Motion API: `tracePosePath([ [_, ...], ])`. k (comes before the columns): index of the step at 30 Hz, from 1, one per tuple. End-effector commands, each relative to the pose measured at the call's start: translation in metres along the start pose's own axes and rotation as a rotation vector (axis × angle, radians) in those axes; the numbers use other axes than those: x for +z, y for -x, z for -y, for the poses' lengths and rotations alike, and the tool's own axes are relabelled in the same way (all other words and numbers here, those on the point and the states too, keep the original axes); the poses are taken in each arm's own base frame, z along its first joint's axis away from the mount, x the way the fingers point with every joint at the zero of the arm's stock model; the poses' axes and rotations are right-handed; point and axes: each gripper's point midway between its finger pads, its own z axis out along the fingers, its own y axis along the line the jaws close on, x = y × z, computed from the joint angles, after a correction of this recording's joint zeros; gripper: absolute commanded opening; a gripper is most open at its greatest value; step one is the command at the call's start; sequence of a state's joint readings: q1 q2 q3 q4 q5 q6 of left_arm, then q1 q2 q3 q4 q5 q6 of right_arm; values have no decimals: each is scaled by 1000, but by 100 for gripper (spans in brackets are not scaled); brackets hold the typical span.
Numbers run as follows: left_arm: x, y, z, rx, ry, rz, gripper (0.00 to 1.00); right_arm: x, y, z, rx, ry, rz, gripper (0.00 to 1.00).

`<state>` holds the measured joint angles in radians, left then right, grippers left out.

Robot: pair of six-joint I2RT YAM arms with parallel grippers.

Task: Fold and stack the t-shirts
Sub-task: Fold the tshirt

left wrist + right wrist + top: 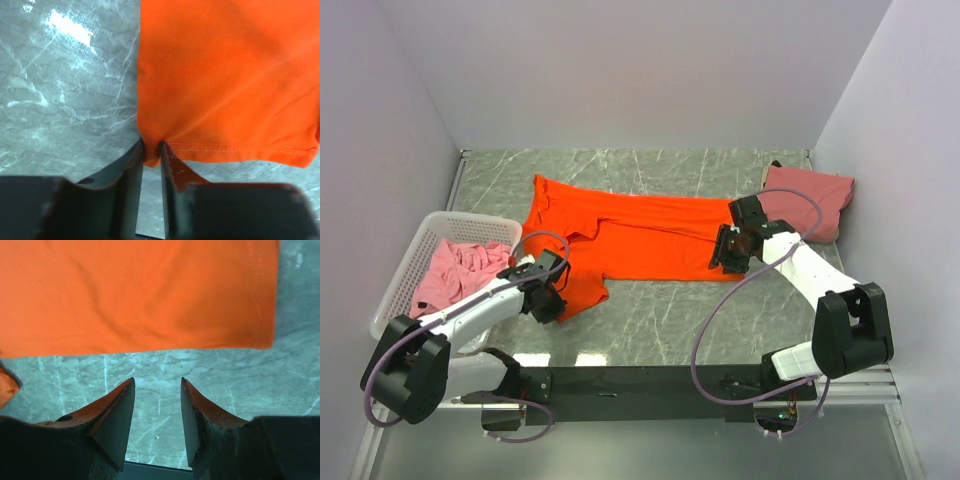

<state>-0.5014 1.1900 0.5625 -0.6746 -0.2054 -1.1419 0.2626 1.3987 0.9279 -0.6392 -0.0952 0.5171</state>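
Note:
A bright orange t-shirt (640, 235) lies spread flat across the middle of the table. At its near left corner, my left gripper (548, 300) has its fingers closed on the hemmed corner of the orange cloth (225, 75); in the left wrist view that corner is pinched between the tips of the gripper (152, 145). My right gripper (725, 255) hovers open over bare table just short of the shirt's near right edge (135, 290), with nothing between the tips of the gripper (157, 382). A folded salmon-pink t-shirt (810, 200) lies at the back right. A lighter pink t-shirt (460, 270) is crumpled in the basket.
A white perforated basket (415, 255) stands at the left edge beside the left arm. Pale grey walls close in the table on the left, back and right. Grey marble tabletop (660, 320) shows in front of the orange shirt.

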Motion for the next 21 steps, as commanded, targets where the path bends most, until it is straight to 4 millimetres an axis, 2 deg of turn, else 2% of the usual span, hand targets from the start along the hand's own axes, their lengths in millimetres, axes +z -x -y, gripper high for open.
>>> tracePosePath([
  [1,8,-7,-4,6,5,-16,22,-2,6,9,37,-12,34,49],
  [3,7,-6,-4,11,9,-14,12,3,6,26,74,-62,24,49],
  [6,3,-3,0,11,-6,-7,3,12,5,53,130,-126,9,49],
  [10,0,-4,2,12,-21,-10,1,21,6,77,170,-182,3,49],
  [14,-2,-2,3,15,-25,-8,1,29,10,83,177,-203,-9,49],
  [21,-5,1,5,19,-29,0,1,34,30,90,202,-247,42,49],
])
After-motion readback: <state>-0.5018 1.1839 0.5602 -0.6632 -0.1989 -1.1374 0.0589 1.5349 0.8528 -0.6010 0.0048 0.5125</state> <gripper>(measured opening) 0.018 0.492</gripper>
